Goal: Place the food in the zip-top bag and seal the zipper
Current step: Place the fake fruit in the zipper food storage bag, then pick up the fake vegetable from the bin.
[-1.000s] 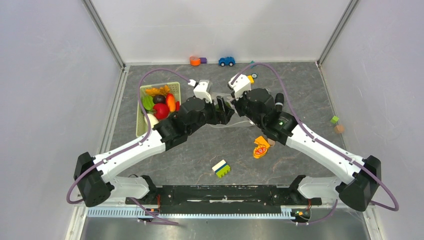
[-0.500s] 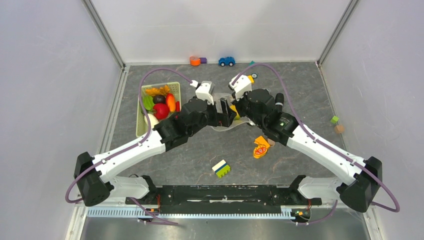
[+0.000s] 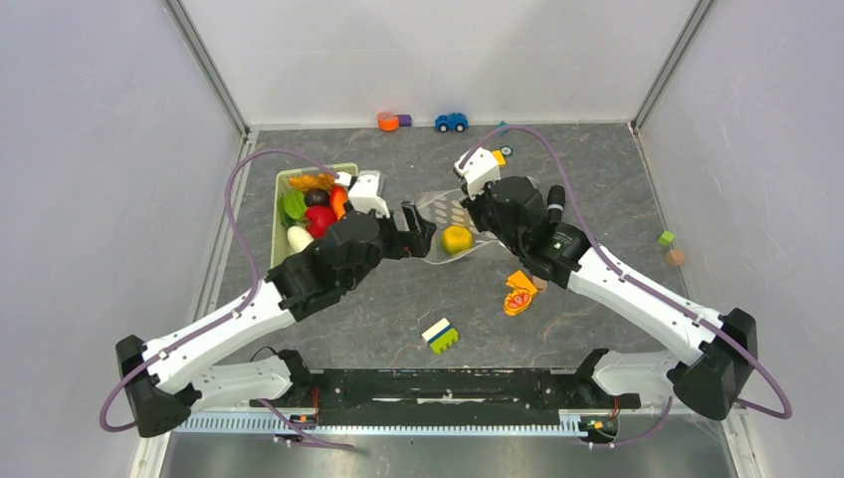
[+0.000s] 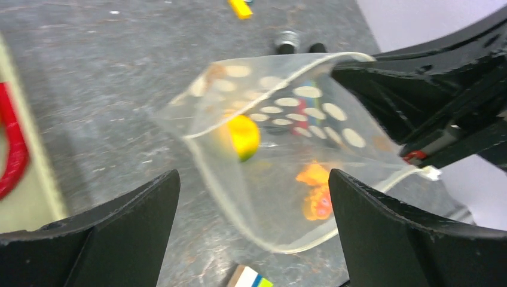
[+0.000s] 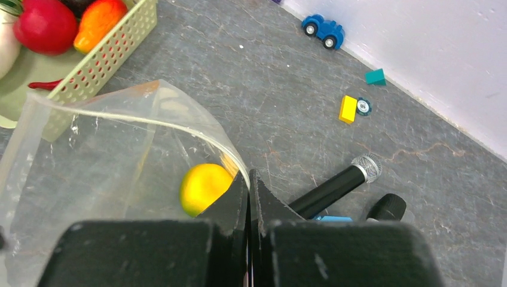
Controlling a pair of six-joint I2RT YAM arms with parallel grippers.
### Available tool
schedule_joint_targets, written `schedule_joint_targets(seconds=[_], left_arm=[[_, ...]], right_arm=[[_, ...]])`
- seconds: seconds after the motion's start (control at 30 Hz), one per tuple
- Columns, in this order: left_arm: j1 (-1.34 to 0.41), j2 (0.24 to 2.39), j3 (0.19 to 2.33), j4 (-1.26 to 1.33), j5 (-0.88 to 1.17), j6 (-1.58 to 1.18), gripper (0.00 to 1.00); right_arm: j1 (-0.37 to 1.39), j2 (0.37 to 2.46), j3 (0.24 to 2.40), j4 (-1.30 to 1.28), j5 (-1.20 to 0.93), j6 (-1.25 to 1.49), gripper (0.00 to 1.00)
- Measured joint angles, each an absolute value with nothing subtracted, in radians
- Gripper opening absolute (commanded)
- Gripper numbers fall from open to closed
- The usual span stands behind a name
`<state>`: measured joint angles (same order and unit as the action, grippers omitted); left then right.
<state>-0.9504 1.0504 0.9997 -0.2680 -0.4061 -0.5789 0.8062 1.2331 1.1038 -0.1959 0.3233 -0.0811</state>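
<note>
The clear dotted zip-top bag point(image 3: 446, 221) lies at mid-table with its mouth held open toward the left. My right gripper point(image 5: 249, 177) is shut on the bag's upper rim point(image 5: 179, 122). A yellow food piece point(image 3: 457, 239) sits inside the bag, seen also in the left wrist view point(image 4: 242, 136) and the right wrist view point(image 5: 203, 186). My left gripper point(image 3: 416, 227) is open and empty, just left of the bag's mouth point(image 4: 209, 149). The rest of the food point(image 3: 318, 211) fills the pale green basket point(image 3: 282, 239) at the left. The zipper strip is not distinct.
An orange-and-red lumpy toy point(image 3: 520, 293) lies right of the bag. A building block point(image 3: 440, 336) lies near the front. A blue car point(image 3: 451, 121), an orange piece point(image 3: 388, 120) and small blocks point(image 3: 670, 247) lie by the walls. A black microphone point(image 5: 335, 185) lies under the right gripper.
My left gripper has pulled back left from the bag's mouth, empty. The yellow piece now lies inside the bag. The right gripper still holds the rim.
</note>
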Motion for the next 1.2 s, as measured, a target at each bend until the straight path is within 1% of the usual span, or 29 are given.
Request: schedule_joint_targets(seconds=[0.27, 0.37, 0.47, 0.57, 0.67, 0.9, 1.2], left_arm=[[-0.941, 0.936, 0.924, -0.453, -0.652, -0.636, 1.00], [-0.890, 0.906, 0.901, -0.535, -0.714, -0.687, 1.00], [-0.766, 0.900, 0.885, -0.599, -0.717, -0.738, 1.00], [-0.606, 0.908, 0.862, -0.642, -0.694, -0.766, 1.00], [-0.476, 0.928, 0.831, -0.655, -0.677, -0.769, 1.00], [-0.312, 1.019, 0.757, -0.557, -0.641, -0.719, 1.00], [-0.176, 1.193, 0.746, -0.404, -0.552, -0.651, 1.00]], right_arm=[[0.796, 1.281, 1.106, -0.204, 0.349, -0.091, 0.00], [0.796, 1.293, 1.109, -0.204, 0.350, -0.094, 0.00], [0.796, 1.297, 1.111, -0.205, 0.350, -0.094, 0.00], [0.796, 1.298, 1.112, -0.206, 0.349, -0.094, 0.00], [0.796, 1.298, 1.113, -0.206, 0.349, -0.094, 0.00], [0.796, 1.298, 1.113, -0.207, 0.349, -0.094, 0.00], [0.796, 1.298, 1.113, -0.208, 0.357, -0.095, 0.00]])
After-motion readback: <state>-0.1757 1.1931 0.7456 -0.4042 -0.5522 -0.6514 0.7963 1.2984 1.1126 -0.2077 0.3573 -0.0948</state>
